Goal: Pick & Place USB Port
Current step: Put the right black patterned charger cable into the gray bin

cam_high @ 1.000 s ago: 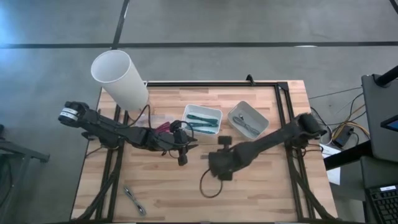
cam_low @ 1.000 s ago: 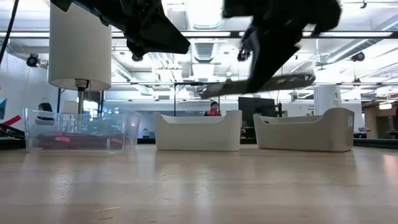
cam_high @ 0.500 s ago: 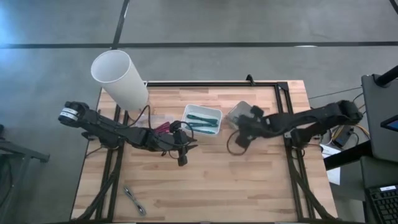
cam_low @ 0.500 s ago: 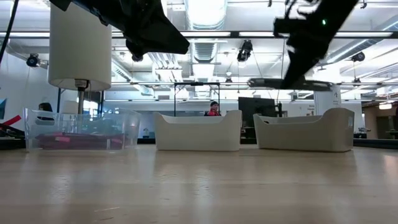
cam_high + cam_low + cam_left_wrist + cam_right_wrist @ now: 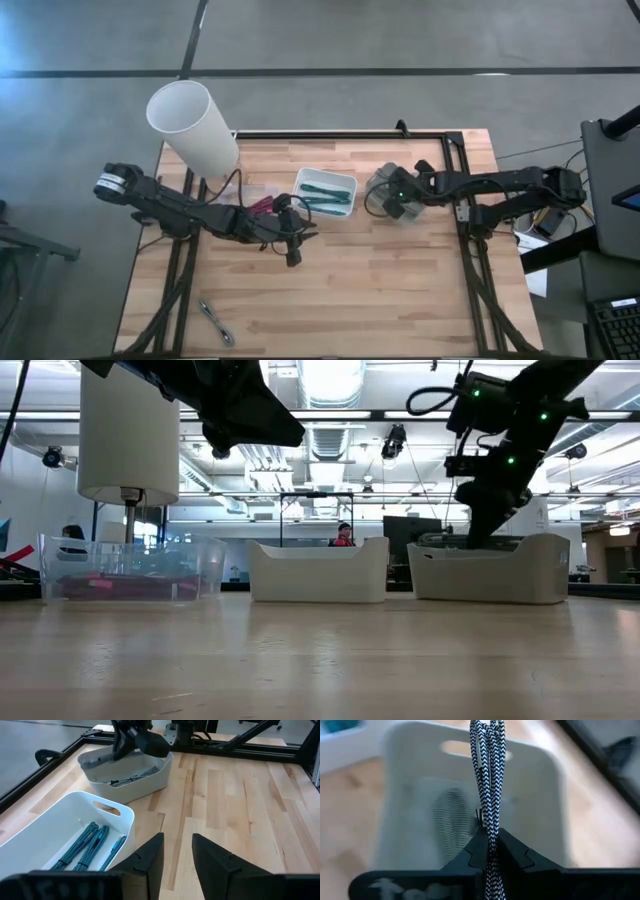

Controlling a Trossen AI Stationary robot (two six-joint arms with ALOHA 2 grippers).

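My right gripper [image 5: 400,192] is over the grey bin [image 5: 418,207] at the table's far right, shut on a black-and-white braided cable [image 5: 489,780]. A loop of the gripper's own black wire curves out beside the bin. In the low view the gripper [image 5: 488,525] reaches down to the bin's rim [image 5: 520,542]. More such cables lie in the bin [image 5: 131,776]. My left gripper [image 5: 176,857] hangs open over the table's middle [image 5: 292,248], holding nothing, beside the white bin [image 5: 47,827] of teal cables [image 5: 87,845]. My right gripper pinches several strands of the braided cable side by side [image 5: 488,822] between its two fingers [image 5: 516,856]. The fingers slant down from the table's right side, and the strands run along them, out past the tips over the bin. The cable is lifted off the table.
A clear bin [image 5: 130,570] with pink cables stands at the far left, under a tall white cylinder [image 5: 192,125]. A small metal tool [image 5: 215,322] lies near the front left edge. A black frame [image 5: 340,134] borders the table's far and side edges. Bare wood fills the near half.
My right gripper, still shut on the cable, has swung from the table's middle toward the far right, rolled, and come over the grey bin. The cable has gone with it, lifted clear of the table.
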